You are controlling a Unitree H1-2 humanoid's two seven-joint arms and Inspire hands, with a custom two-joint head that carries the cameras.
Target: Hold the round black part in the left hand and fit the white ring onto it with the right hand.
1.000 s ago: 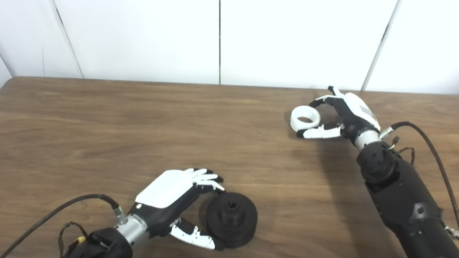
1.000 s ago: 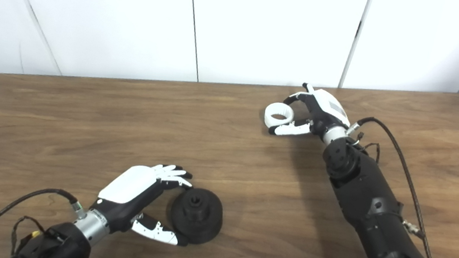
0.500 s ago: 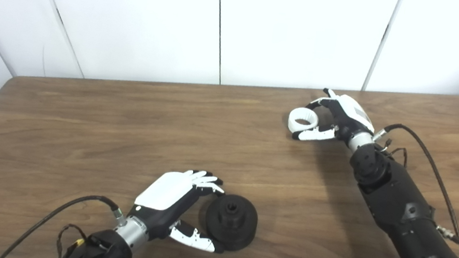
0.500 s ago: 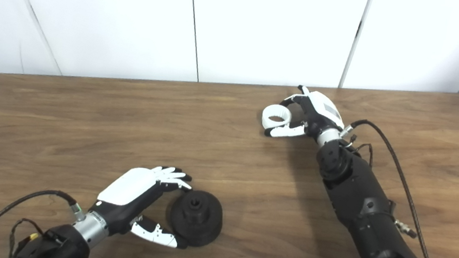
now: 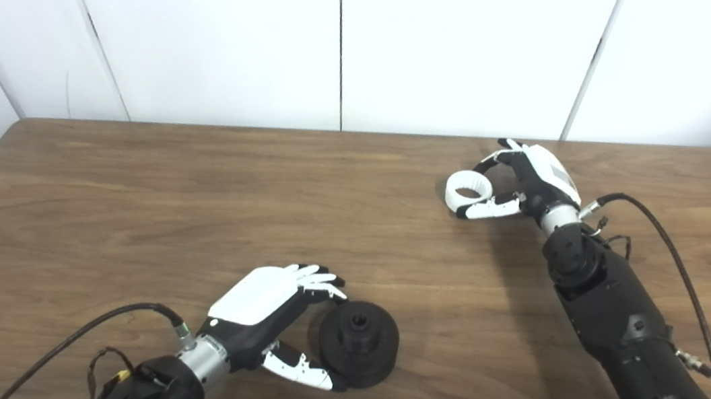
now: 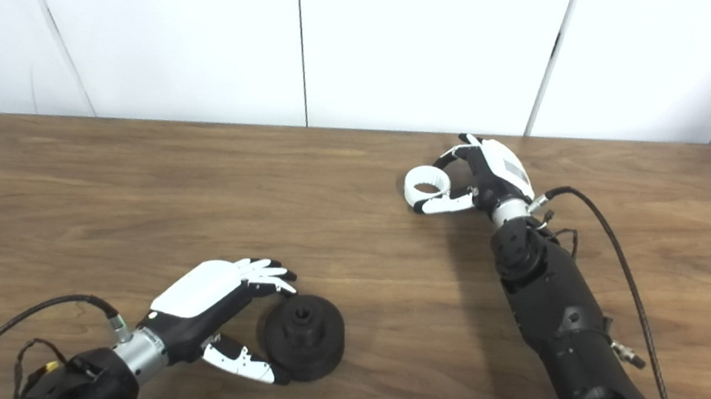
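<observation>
The round black part (image 5: 358, 342) rests on the wooden table (image 5: 125, 198) near the front edge. My left hand (image 5: 267, 311) sits at its left side, open, with fingers (image 5: 322, 280) at the part's upper rim and the thumb at its lower rim. At the back right, the white ring (image 5: 468, 191) lies between the curled fingers and the thumb (image 5: 490, 209) of my right hand (image 5: 531, 180), which is shut on it. I cannot tell whether the ring touches the table.
White wall panels (image 5: 455, 49) stand right behind the table's far edge. A black cable (image 5: 674, 252) loops beside the right forearm, and another cable (image 5: 82, 328) trails from the left wrist. Bare tabletop lies between the two hands.
The right hand has shifted slightly left and toward me, and the white ring has moved with it. The left hand and the black part have stayed in place.
</observation>
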